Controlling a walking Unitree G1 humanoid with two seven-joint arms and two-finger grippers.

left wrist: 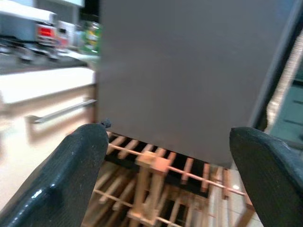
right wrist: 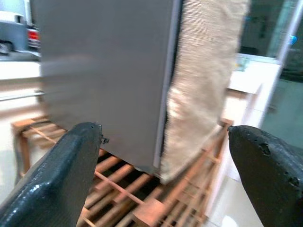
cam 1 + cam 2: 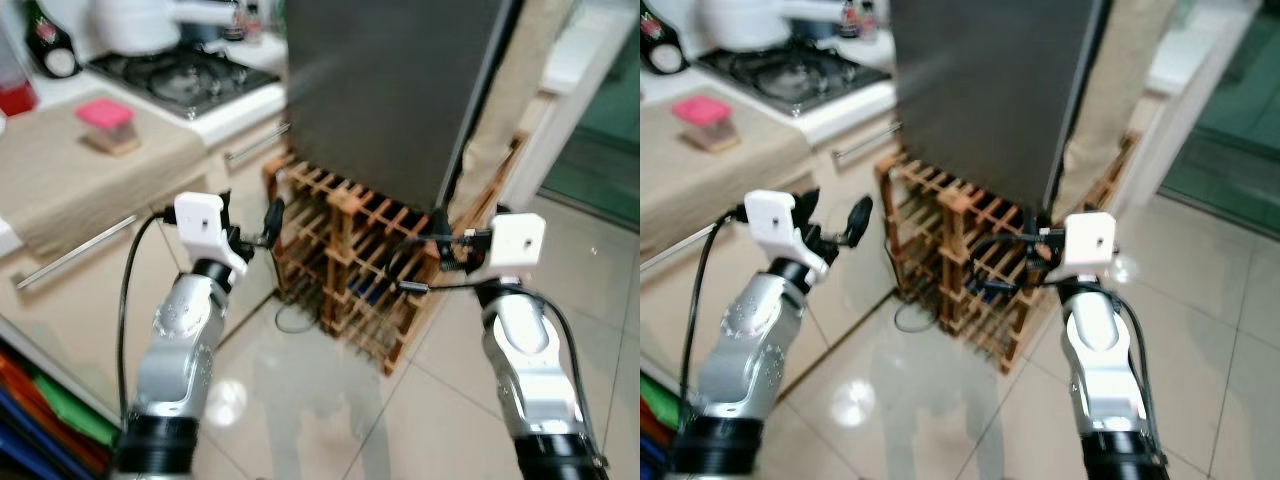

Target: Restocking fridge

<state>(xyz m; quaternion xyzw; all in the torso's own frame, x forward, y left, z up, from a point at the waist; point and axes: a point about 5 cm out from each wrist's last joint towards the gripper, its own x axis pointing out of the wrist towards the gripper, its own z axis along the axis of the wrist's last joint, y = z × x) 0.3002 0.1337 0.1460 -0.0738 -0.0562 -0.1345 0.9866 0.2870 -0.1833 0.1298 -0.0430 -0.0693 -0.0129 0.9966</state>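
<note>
While both raised with fingers spread wide and empty, left gripper (image 3: 250, 228) and right gripper (image 3: 425, 262) facing upright grey fridge (image 3: 390, 90) straight ahead, roughly equally near.

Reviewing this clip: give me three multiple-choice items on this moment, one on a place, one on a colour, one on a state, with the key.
1. What does the dark grey fridge stand on?
A. a wooden wine rack
B. the countertop
C. a metal trolley

2. What colour is the lid of the small container on the counter?
A. green
B. pink
C. black

3. How are both tools?
A. shut on a bottle
B. open and empty
C. holding the fridge door

Key: 1 A, the wooden wine rack sits under the fridge. 2 B, its lid is pink. 3 B, the left tool and right tool have their fingers spread with nothing between.
</note>
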